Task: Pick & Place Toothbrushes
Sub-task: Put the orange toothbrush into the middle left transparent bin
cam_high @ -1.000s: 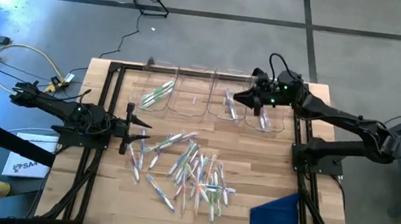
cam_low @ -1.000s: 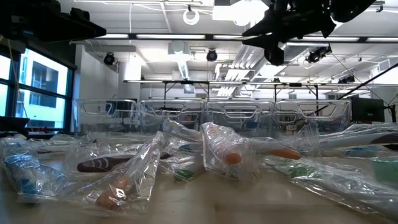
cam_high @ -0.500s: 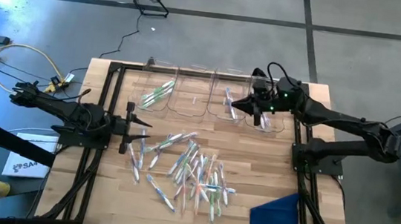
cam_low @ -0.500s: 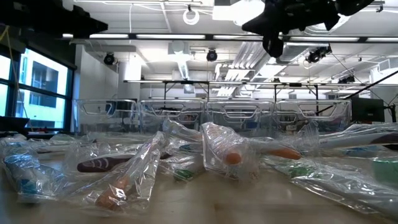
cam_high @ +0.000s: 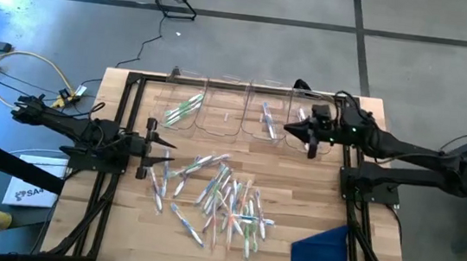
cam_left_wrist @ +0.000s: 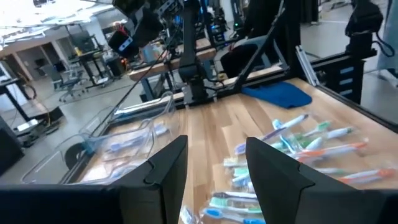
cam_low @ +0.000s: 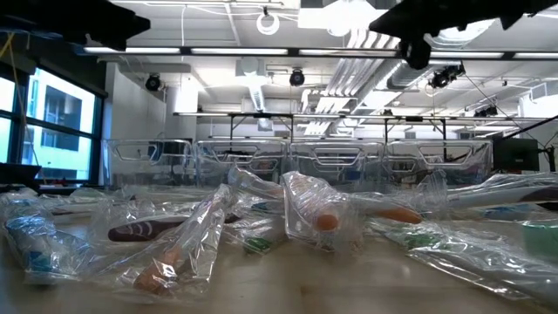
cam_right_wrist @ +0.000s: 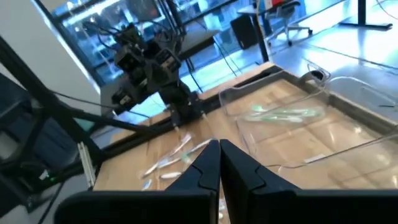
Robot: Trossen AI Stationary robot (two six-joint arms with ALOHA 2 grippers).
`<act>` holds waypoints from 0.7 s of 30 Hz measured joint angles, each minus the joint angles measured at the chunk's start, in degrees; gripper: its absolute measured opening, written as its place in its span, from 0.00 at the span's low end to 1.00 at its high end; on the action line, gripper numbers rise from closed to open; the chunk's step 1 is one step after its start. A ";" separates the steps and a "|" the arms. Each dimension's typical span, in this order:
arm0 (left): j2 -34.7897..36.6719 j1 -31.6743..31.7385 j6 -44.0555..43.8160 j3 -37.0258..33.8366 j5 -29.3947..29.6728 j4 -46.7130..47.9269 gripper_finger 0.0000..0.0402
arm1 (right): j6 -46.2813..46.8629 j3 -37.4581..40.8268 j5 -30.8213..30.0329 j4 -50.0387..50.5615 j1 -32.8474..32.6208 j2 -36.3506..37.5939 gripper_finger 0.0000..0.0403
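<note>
Dozens of thin, clear-wrapped toothbrushes (cam_high: pixel 224 201) with green, blue and pink-orange colouring lie flat in a loose, crisscrossed heap on the middle of the wooden table (cam_high: pixel 314 187). A few more lie in the clear bins at the far edge.

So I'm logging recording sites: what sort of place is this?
Probably a robotics lab or workshop: a wooden table inside a black frame, more arm rigs behind, and a bare concrete floor.

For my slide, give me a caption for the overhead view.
Right gripper by the clear bins, left gripper beside the toothbrushes.
</note>
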State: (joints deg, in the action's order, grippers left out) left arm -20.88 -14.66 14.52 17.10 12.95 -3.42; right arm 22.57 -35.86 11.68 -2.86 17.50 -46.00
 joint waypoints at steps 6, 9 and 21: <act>-4.89 0.00 4.32 0.12 -2.64 -3.76 0.40 | 4.42 7.46 2.28 -6.71 -0.24 2.35 0.00; -10.27 0.00 8.95 2.28 -4.60 -5.00 0.40 | 5.55 10.13 1.64 -9.90 -0.87 1.88 0.00; -38.08 0.02 28.75 25.76 -7.17 13.51 0.40 | 9.17 12.50 -2.57 -11.53 -1.82 -0.80 0.00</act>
State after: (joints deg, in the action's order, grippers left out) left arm -58.95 -14.63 43.28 42.86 5.78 10.09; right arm 31.75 -23.35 9.10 -14.39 15.68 -46.80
